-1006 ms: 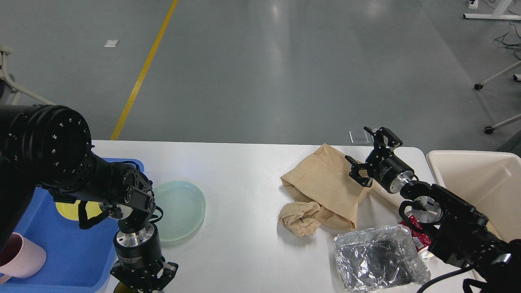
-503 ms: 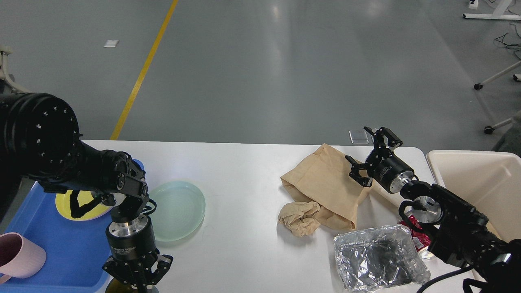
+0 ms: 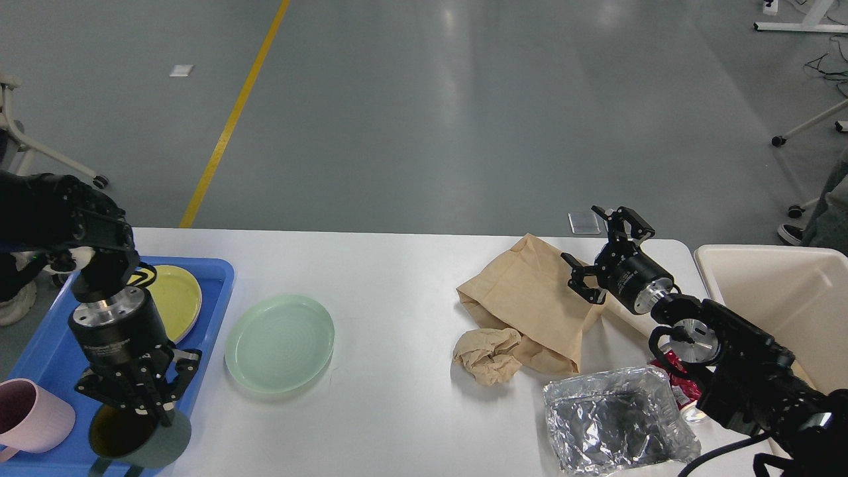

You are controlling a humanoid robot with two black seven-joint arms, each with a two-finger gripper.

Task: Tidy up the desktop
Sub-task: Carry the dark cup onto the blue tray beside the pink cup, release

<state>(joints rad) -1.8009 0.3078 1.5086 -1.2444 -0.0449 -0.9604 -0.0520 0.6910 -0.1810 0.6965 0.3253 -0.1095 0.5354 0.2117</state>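
The white desktop (image 3: 397, 265) fills the lower half of the head view. My left gripper (image 3: 136, 397) points down over the right front corner of the blue tray (image 3: 40, 344), shut on the rim of a dark green mug (image 3: 142, 440). On the right, my right gripper (image 3: 601, 248) stands open with its fingers spread, holding nothing, at the right edge of a brown paper bag (image 3: 530, 298). A crumpled paper ball (image 3: 487, 354) lies against the bag's front. A pale green plate (image 3: 279, 343) rests on the desktop beside the tray.
The tray holds a yellow plate (image 3: 169, 291) and a pink cup (image 3: 30, 414). A crumpled foil container (image 3: 616, 421) and a red wrapper (image 3: 679, 381) lie at the front right under my right arm. A cream bin (image 3: 782, 298) stands off the table's right end.
My left arm has swung left, carrying the green mug from the table's front edge to above the tray corner, uncovering the yellow plate. The right arm has not moved.
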